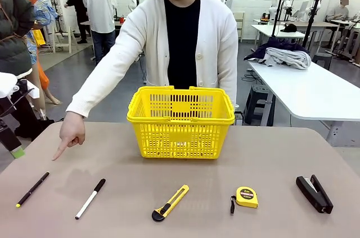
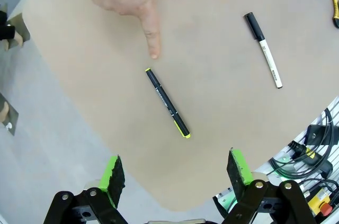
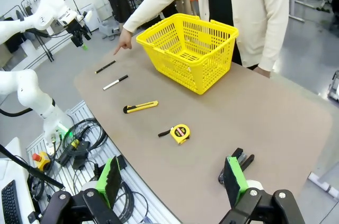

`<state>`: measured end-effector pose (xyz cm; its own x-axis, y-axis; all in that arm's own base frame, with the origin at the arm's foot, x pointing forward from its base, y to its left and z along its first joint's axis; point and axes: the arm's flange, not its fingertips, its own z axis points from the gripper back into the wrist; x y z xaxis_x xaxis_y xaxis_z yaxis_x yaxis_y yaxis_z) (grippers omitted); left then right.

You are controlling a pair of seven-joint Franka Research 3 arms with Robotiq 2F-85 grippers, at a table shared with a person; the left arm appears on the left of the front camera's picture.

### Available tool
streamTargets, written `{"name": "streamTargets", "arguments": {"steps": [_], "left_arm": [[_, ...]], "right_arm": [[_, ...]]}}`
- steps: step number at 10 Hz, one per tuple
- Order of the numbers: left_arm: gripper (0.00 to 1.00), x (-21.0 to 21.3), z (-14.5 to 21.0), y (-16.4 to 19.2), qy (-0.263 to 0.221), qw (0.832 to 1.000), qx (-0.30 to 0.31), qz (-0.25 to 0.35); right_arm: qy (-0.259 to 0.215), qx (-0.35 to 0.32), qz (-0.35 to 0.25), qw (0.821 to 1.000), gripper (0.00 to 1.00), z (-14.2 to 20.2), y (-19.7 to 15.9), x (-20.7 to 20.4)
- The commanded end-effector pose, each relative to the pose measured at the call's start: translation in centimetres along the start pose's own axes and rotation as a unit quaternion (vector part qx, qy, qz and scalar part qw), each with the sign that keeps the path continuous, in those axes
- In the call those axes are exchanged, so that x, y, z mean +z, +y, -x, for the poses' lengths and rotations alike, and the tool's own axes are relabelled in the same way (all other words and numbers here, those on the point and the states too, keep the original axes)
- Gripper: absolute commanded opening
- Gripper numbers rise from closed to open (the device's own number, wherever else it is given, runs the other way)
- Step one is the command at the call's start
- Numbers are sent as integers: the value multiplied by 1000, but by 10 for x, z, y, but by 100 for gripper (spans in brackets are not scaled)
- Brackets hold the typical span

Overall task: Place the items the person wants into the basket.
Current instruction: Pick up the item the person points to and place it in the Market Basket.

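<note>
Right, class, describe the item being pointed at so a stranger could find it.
Find the yellow basket, then the row of tools on the robot's side of it. At the row's left end, near the person's pointing hand, lies the pen. It is slim and black, unlike the white marker beside it.

Black pen [image 1: 32, 189], white marker [image 1: 90, 198] and yellow tape measure [image 1: 246, 197] lie before the upright yellow basket [image 1: 180, 137].

Bright, diffuse overhead lighting; soft, faint shadows lie on the matte counter [image 1: 270, 153]. Focus is sharp throughout. Both wrist views show wide-angle distortion, curving the counter's edges.
</note>
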<state>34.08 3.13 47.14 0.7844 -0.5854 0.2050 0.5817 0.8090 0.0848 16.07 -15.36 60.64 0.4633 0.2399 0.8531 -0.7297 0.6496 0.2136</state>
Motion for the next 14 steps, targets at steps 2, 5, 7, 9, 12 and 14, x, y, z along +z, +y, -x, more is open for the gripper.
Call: {"name": "streamTargets", "arguments": {"steps": [2,5,7,9,12,14], "left_arm": [[100,3,0,-2,-4,1000,2,-1],[100,-23,8,-10,-4,999,-7,-34],[100,-76,20,-29,25,997,-9,-68],[100,-97,25,-38,23,997,-3,-76],[100,-138,34,-41,45,997,22,-54],[100,-156,43,-43,68,997,30,-38]], "right_arm": [[-2,5,-5,1000,100,0,1,-1],[-2,5,-5,1000,100,0,1,-1],[-2,5,-5,1000,100,0,1,-1],[-2,5,-5,1000,100,0,1,-1],[-2,5,-5,1000,100,0,1,-1],[-2,5,-5,1000,100,0,1,-1]]}}
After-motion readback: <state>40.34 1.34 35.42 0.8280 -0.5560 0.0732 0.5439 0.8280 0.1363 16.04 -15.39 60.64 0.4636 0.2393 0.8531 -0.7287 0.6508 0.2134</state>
